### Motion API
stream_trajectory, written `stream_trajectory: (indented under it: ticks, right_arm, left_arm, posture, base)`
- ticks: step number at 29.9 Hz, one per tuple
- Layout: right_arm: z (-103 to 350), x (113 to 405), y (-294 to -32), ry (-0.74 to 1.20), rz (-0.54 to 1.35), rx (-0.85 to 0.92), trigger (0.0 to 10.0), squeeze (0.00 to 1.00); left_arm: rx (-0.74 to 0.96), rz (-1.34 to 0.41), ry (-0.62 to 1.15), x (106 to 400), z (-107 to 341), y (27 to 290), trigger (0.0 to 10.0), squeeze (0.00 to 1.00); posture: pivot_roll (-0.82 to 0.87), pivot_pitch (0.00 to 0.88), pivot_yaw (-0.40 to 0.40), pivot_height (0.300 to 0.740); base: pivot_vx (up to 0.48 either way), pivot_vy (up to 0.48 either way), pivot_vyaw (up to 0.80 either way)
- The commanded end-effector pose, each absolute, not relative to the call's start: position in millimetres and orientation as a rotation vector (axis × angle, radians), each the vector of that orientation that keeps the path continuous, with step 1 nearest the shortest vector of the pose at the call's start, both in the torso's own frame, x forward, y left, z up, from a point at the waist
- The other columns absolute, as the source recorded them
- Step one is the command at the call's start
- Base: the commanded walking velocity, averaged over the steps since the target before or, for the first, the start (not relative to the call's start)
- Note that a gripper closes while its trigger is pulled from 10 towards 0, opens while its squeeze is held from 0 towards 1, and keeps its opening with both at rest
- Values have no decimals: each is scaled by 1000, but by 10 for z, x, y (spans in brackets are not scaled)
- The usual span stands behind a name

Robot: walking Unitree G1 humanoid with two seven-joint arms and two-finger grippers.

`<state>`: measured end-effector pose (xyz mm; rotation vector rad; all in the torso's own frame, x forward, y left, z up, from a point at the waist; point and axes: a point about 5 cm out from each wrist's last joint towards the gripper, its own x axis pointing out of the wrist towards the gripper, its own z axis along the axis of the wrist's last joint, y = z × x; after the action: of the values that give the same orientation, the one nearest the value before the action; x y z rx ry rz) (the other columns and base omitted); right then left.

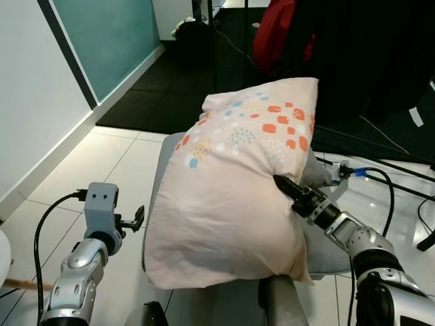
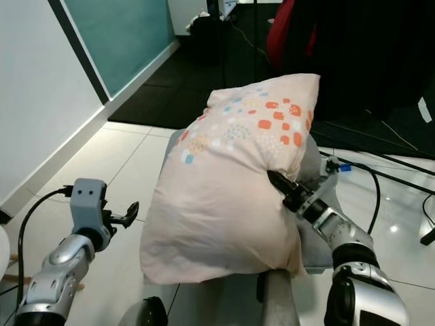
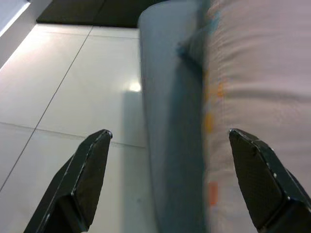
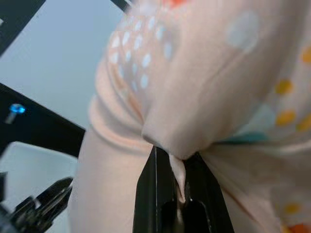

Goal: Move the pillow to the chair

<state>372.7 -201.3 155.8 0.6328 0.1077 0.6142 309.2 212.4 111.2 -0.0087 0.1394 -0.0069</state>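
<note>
Pillow (image 1: pixel 231 197) lies on the grey chair (image 3: pixel 170 121), covering most of the seat. My right hand (image 1: pixel 282 185) pinches a fold of its cover. Left hand (image 1: pixel 136 219) spread wide, beside the chair. Judged: placement not nearly done; shifting the pillow, release and withdrawal remain.

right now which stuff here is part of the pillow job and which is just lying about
Part of the job:
- pillow, lying on the chair
- grey chair
- right gripper, jaws shut on a fold of the pillow
- left gripper, jaws open beside the chair

Just lying about:
- black cables on the floor
- red cloth behind
</note>
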Motion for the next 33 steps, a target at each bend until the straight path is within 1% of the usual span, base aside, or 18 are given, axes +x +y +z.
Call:
stream_trajectory:
  ticks: [1, 2, 3, 4, 7, 8, 11, 15, 20, 23, 26, 30, 33]
  right_arm:
    - [2087, 3875, -1867, -52, 689, 552, 0, 0]
    - [2158, 3890, -1835, -55, 703, 545, 0, 0]
    - [2288, 3888, -1792, -106, 749, 538, 0, 0]
    - [2288, 3888, -1792, -106, 749, 538, 0, 0]
    - [2517, 3866, -1661, -168, 842, 483, 0, 0]
    - [2542, 3851, -1606, -172, 869, 470, 0, 0]
    - [2556, 3841, -1570, -177, 885, 464, 0, 0]
    - [2573, 3755, -1398, -184, 960, 459, 0, 0]
    - [2679, 3693, -1323, -216, 1005, 462, 0, 0]
    - [2762, 3653, -1284, -237, 1034, 455, 0, 0]
    - [2820, 3612, -1233, -253, 1068, 447, 0, 0]
    - [2832, 3600, -1221, -255, 1074, 443, 0, 0]
    - [2882, 3549, -1169, -264, 1098, 448, 0, 0]
  left_arm:
    - [-10, 8, 147, 3093, 1074, 2143, 10000, 0]
    - [-13, 9, 143, 3107, 1083, 2138, 10000, 0]
    - [-18, 12, 134, 3126, 1097, 2135, 10000, 0]
    - [-18, 12, 134, 3126, 1097, 2135, 10000, 0]
    - [-28, 21, 114, 3179, 1130, 2124, 10000, 0]
    - [-32, 23, 108, 3198, 1142, 2114, 10000, 0]
    - [-35, 25, 104, 3211, 1149, 2106, 10000, 0]
    - [-48, 24, 83, 3270, 1191, 2044, 10000, 0]
    - [-52, 27, 74, 3286, 1203, 2046, 10000, 0]
    - [-56, 40, 65, 3298, 1214, 2075, 10000, 0]
    - [-68, 79, 51, 3312, 1235, 2144, 10000, 0]
    - [-67, 83, 49, 3314, 1235, 2148, 10000, 0]
    - [-73, 75, 51, 3296, 1209, 2118, 10000, 0]
  posture:
    - [-159, 63, 54, 542]
    - [-162, 59, 51, 542]
    - [-166, 55, 50, 542]
    - [-166, 55, 50, 542]
    - [-174, 49, 48, 557]
    - [-179, 43, 45, 562]
    - [-179, 42, 44, 567]
    - [-186, 38, 39, 586]
    - [-198, 25, 41, 606]
    - [-202, 26, 37, 616]
    - [-204, 19, 28, 636]
    - [-206, 15, 28, 646]
    - [-203, 15, 21, 665]
  base:
    - [0, 0, 0]
    - [0, 0, 0]
    - [0, 0, 0]
    - [0, 0, 0]
    - [0, 0, 0]
    - [0, 0, 0]
    - [0, 0, 0]
    - [0, 0, 0]
    - [0, 0, 0]
    - [0, 0, 0]
    - [0, 0, 0]
    - [0, 0, 0]
    - [0, 0, 0]
